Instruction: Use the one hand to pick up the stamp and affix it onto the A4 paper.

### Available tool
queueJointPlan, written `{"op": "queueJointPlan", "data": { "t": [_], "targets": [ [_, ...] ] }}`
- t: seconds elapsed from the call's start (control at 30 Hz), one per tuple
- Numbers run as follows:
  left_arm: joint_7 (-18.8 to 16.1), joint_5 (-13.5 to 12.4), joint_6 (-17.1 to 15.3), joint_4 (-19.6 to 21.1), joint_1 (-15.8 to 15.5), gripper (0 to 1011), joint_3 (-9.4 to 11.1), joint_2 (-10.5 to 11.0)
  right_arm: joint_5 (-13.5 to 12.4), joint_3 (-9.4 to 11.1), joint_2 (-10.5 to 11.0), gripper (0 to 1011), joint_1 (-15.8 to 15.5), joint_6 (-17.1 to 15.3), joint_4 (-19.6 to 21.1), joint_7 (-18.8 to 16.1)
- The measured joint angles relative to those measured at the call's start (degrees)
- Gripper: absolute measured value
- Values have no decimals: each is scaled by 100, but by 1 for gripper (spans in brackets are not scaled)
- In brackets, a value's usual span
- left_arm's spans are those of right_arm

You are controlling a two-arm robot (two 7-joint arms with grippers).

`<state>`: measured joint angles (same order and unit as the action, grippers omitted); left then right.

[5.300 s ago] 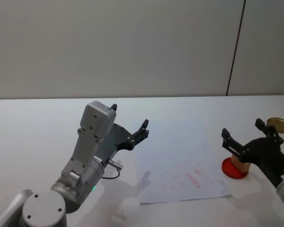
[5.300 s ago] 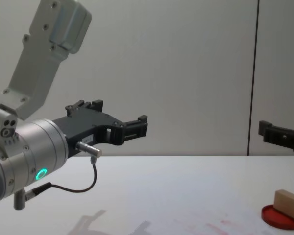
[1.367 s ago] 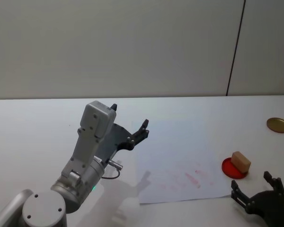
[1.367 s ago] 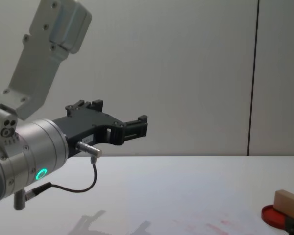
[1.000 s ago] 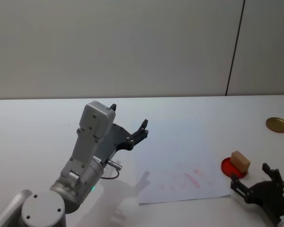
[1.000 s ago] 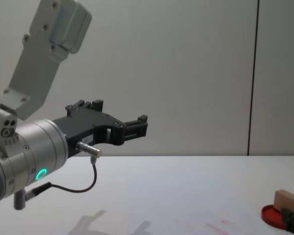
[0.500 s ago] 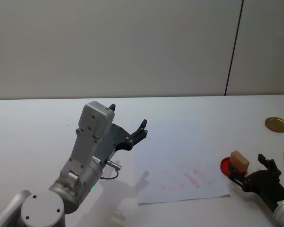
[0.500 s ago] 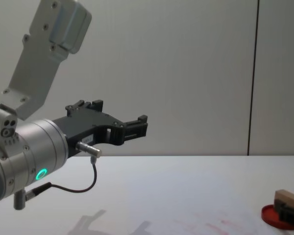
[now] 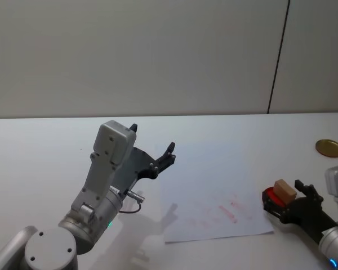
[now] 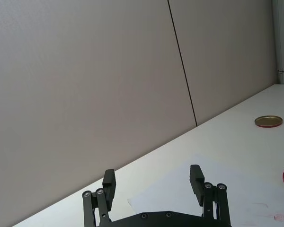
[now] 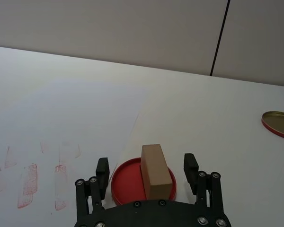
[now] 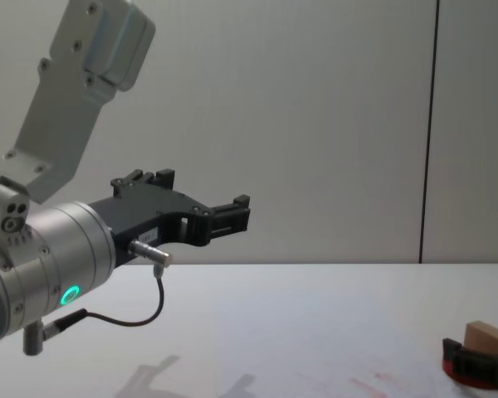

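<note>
Right gripper point(image 11: 146, 163) is low at the table's point(image 9: 45, 147) right near side. I read its jaws as spread wide, one finger on either side of the stamp point(image 9: 284, 189). The right wrist view shows a clear gap on both sides, so there is no contact with the block. The stamp, a tan wooden block, sits on the red disc point(image 11: 127, 182), roughly centred between the fingertips. The disc lies just off the right edge of the A4 paper point(image 9: 214, 180); I cannot tell whether they touch. The sheet lies flat mid-table, with smudged red stamp marks point(image 9: 228, 209) on its nearer half. A gold lid point(image 9: 329, 148) lies farther back on the right, well apart from the disc.

Left gripper point(image 10: 152, 174) is idle, held above the table to the left of the paper, with its jaws apart and nothing between them.
</note>
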<state>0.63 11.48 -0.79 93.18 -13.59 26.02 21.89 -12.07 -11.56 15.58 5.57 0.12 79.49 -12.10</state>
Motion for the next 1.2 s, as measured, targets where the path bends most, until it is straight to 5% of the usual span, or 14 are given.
{"op": "queueJointPlan", "data": {
  "t": [0.37, 0.83, 1.2],
  "targets": [
    [0, 0, 0, 0, 0, 993, 0, 0, 51, -10, -43, 735, 140, -102, -154, -110],
    [0, 0, 0, 0, 0, 993, 0, 0, 108, -20, -36, 256, 104, -105, -102, -118],
    [0, 0, 0, 0, 0, 993, 0, 0, 312, -49, -15, 220, 31, 99, 248, -77]
  ]
}}
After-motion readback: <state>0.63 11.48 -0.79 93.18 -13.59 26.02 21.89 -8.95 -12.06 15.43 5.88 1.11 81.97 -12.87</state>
